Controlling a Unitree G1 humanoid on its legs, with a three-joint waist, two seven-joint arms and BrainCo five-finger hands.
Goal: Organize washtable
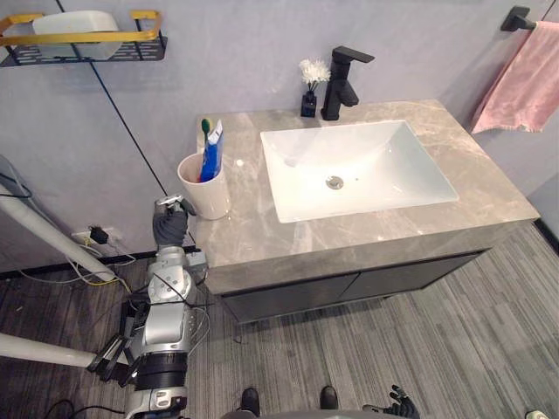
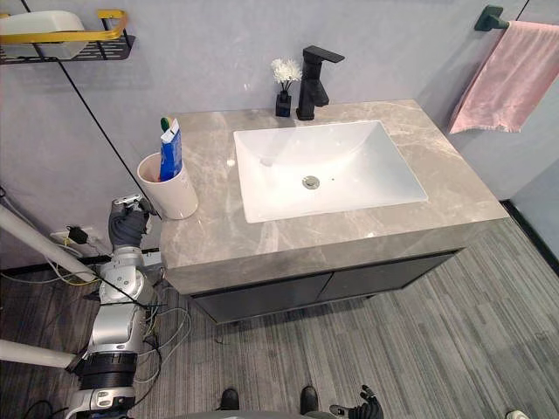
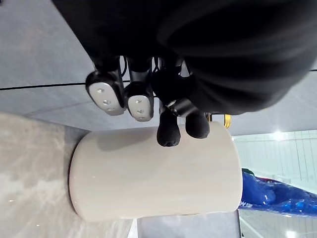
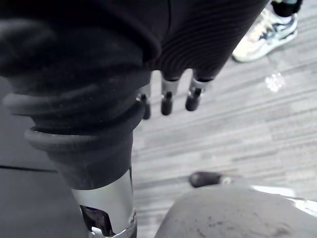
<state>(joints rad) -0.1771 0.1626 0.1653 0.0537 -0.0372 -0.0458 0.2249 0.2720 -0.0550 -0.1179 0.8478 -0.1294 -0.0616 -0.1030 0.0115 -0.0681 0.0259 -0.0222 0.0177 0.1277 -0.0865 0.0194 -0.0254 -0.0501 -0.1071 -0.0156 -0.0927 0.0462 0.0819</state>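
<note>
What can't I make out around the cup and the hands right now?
Left hand and cup: contact unclear; the hand itself covers the gap in the left wrist view.
Toothbrush and toothpaste: lower parts hidden inside the cup, eye views.
Right hand: cut by the eye views' bottom edge.
White item on the shelf: behind its yellow rail, unidentifiable.

Silver-grey arm [image 1: 164, 327], dark ribbed robot hand [image 1: 170, 229]

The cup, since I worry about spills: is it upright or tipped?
Upright: the cup stands on its base on the countertop, toothbrush and toothpaste tube poking up from it.
</note>
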